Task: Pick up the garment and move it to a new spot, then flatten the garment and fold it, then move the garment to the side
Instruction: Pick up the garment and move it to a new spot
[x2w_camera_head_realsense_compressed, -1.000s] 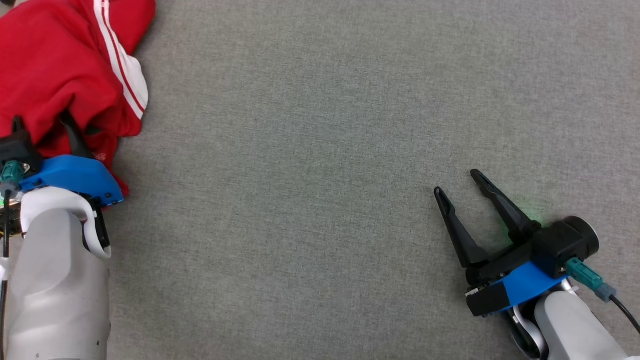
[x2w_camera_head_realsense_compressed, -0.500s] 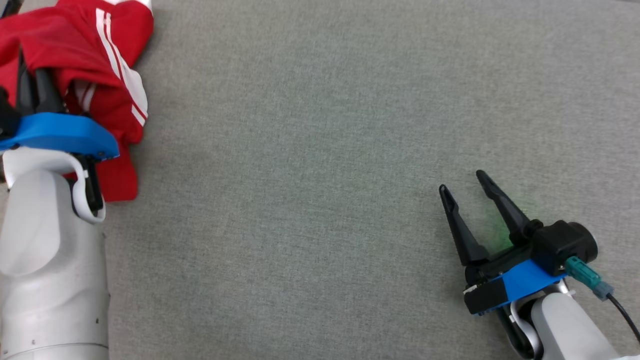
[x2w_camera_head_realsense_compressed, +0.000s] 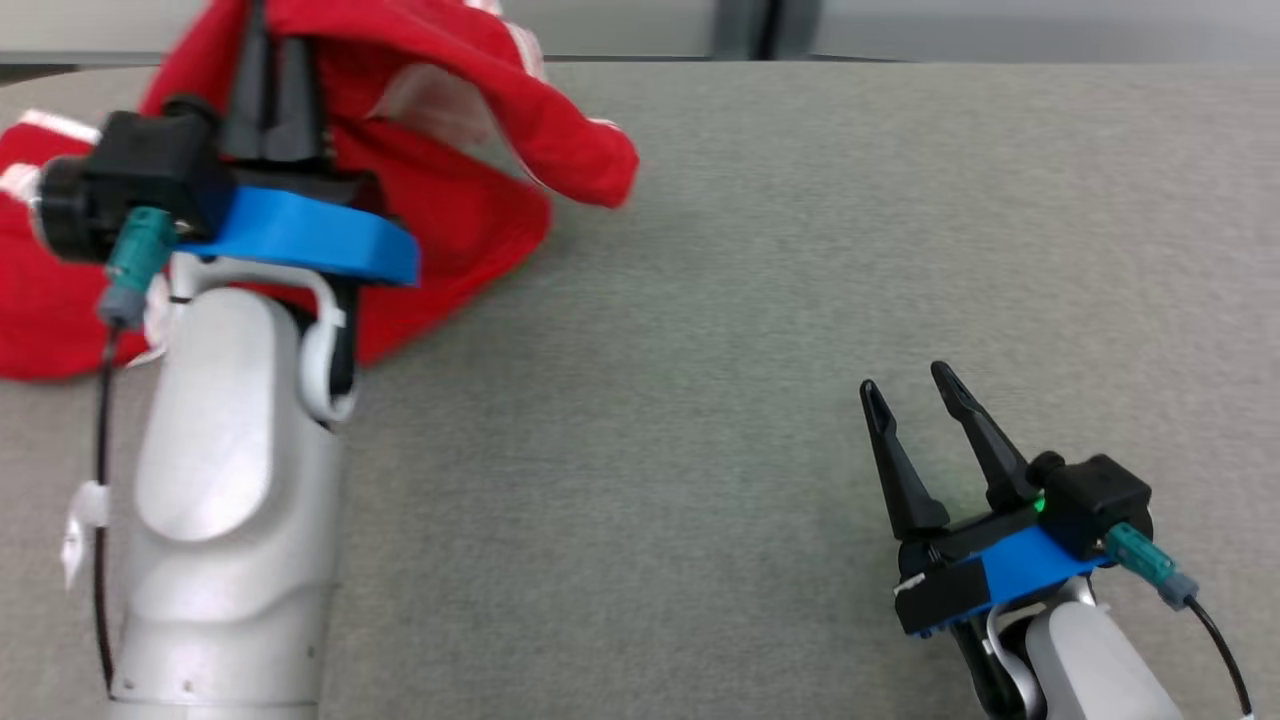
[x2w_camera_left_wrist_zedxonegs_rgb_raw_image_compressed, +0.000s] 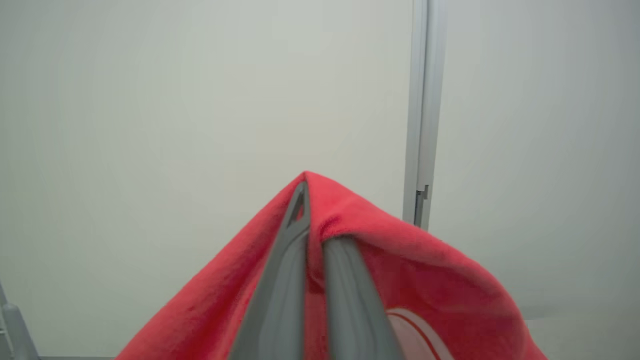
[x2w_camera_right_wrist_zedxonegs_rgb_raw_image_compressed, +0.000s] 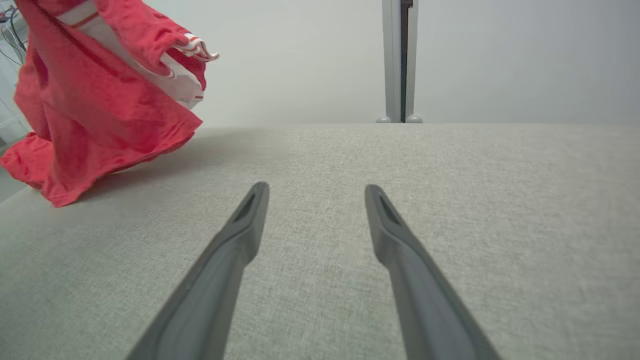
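Two fingers of the left gripper (x2w_camera_left_wrist_zedxonegs_rgb_raw_image_compressed: 314, 225) are pinching the red garment (x2w_camera_head_realsense_compressed: 470, 200) at its peak, cloth trailing onto the desk (x2w_camera_head_realsense_compressed: 750, 250) at its far left corner. The right gripper (x2w_camera_head_realsense_compressed: 905, 378), jaws spread, is standing well apart, front right.

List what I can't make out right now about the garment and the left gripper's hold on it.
Left wrist view: the garment drapes over the shut left gripper, hiding one fingertip and how much cloth is pinched.
Head view: the garment runs off the left and top edges, and its raised flap is blurred, so its full shape is unclear.
Right wrist view: the picture's top edge cuts off the garment's upper part.
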